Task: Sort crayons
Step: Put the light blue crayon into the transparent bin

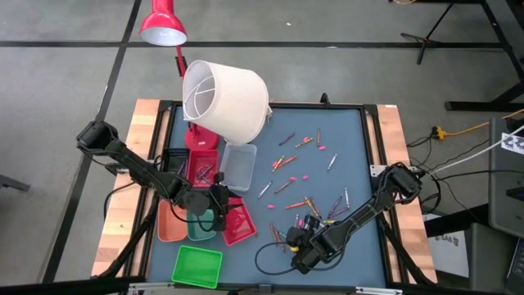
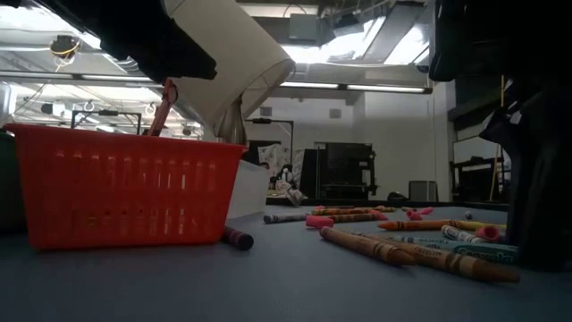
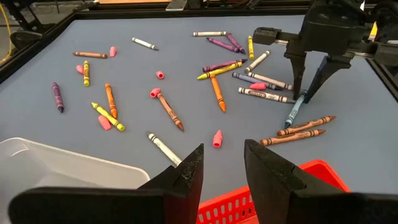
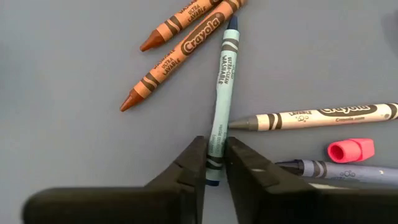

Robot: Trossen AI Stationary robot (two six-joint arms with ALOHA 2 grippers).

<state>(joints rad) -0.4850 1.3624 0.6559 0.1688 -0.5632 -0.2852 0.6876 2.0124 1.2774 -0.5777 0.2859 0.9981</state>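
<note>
Grey tabletop point(image 1: 360, 131) holds small trays at left, where the left claw point(image 3: 221, 165) hovers released above a red tray point(image 1: 238, 223). Scattered crayons point(image 1: 299, 176) lie centre-right. The right claw point(image 4: 215, 163) pinches a blue crayon point(image 4: 222, 87) near its end; light, stiff, paper-wrapped, probably brittle.

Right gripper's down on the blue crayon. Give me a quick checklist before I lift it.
1. Right gripper straddles the blue crayon near one end: ok.
2. Firm grip on it: cannot tell.
3. Brown crayons lie close beside its far tip and could get nudged: not ok.
4. Grey crayon points at the blue one, tip close, contact unclear: cannot tell.
5. Left gripper open, empty, over the red basket, away from the lift: ok.
</note>
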